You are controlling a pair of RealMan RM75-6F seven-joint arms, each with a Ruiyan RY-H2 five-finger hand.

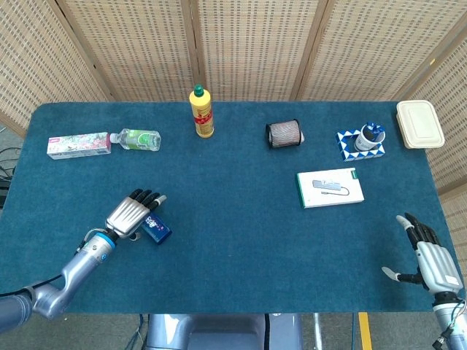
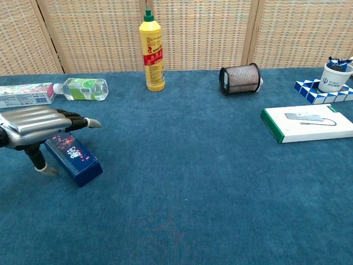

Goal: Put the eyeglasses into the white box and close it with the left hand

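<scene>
The white box (image 1: 419, 124) is a cream-white rounded rectangular container with its lid shut, lying flat at the desk's (image 1: 233, 240) far right corner, about 2 o'clock. A small dark blue carton (image 2: 73, 156) with pink and white print lies flat and slantwise at about 8 o'clock, its far end under the left hand's (image 2: 36, 124) outstretched fingers; contact cannot be told.
</scene>
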